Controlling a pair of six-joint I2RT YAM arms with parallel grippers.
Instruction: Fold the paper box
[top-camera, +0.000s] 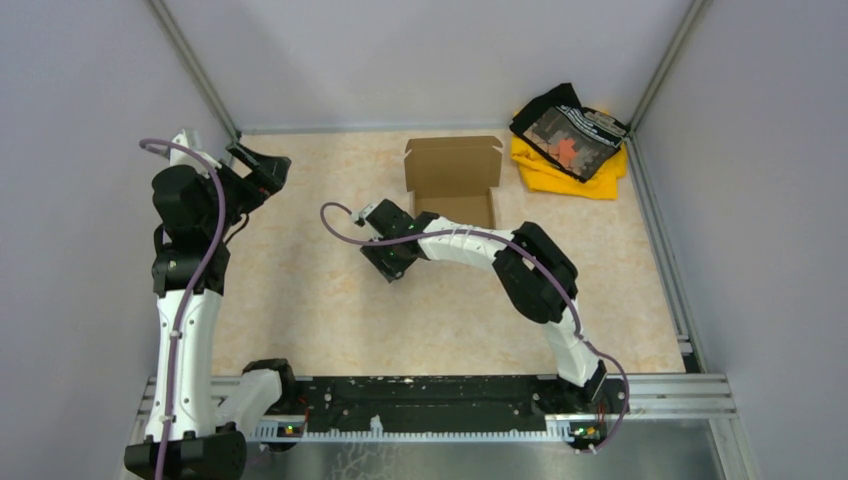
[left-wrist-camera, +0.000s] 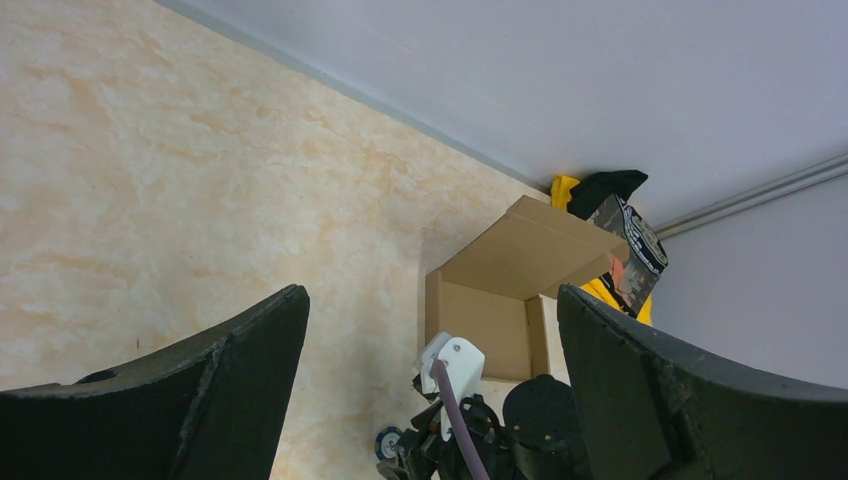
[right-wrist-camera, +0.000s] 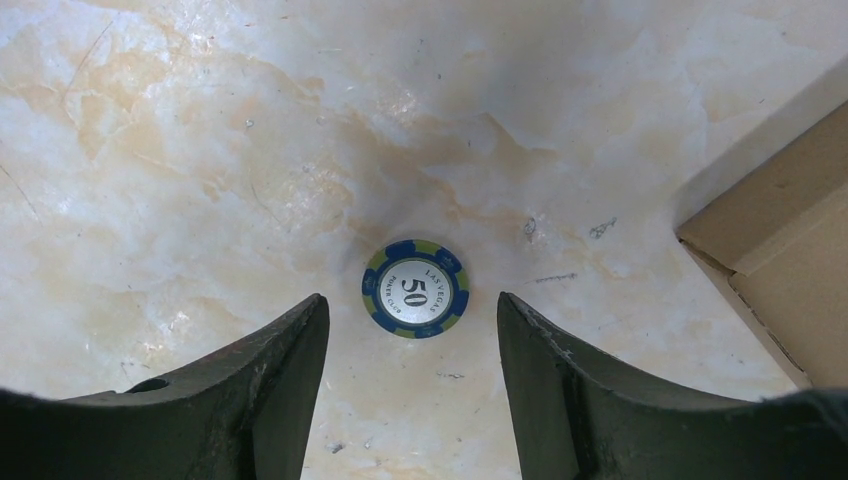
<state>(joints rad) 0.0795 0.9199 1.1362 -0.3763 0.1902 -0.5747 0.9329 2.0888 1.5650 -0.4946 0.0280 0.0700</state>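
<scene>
At table (top-camera: 300, 300) far-centre: box (top-camera: 452, 180), tray walls look up, lid flap standing open, tabs untucked. My read: base formed, closing the lid is left. Inside looks empty where visible; the near part is hidden behind the right arm. Right gripper (right-wrist-camera: 410, 305) is low, just beside the box, fingers part open either side of a poker chip (right-wrist-camera: 415, 288), gripping nothing. Left gripper (left-wrist-camera: 432, 300) is raised at left, spread wide, empty. Cloth pile (top-camera: 568, 140) in the back-right corner.

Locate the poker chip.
Right wrist view: the poker chip lies flat on the table, between the fingers of the right gripper; the paper box shows at the view's right edge.
</scene>
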